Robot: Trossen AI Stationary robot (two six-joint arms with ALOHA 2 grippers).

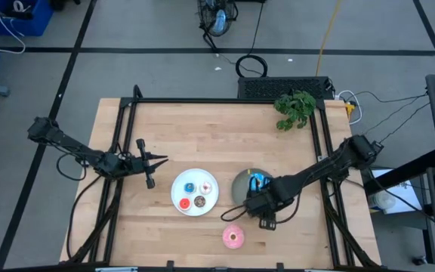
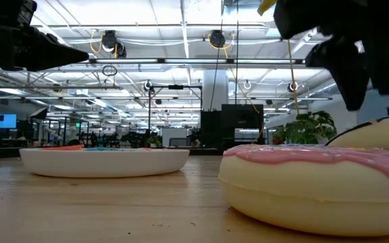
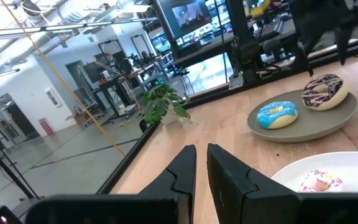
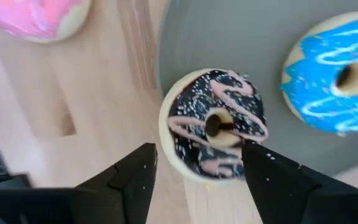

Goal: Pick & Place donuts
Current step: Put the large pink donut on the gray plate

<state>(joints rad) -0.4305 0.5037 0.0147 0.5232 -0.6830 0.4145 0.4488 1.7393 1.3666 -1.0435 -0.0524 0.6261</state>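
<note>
A grey plate [image 1: 242, 181] holds the bright blue donut [image 1: 259, 181] and the dark chocolate sprinkled donut [image 4: 213, 124], which lies tilted at the plate's rim. My right gripper [image 4: 199, 152] hovers open above the chocolate donut [image 3: 322, 90], a finger on either side, touching nothing. The pink donut [image 1: 232, 237] lies on the table nearer the front edge. Left of the grey plate, a white plate [image 1: 195, 208] carries the tiny donuts: blue [image 1: 189, 187], white-pink [image 1: 206, 185], red [image 1: 183, 202], brown [image 1: 200, 202]. My left gripper [image 1: 157, 159] waits slightly open, left of the white plate.
A green plant [image 1: 294, 109] stands near the table's far right corner. Dark rails run along the table's left, far and right edges. In the low view the pink donut [image 2: 316, 182] fills the foreground, with the white plate [image 2: 103, 160] behind it.
</note>
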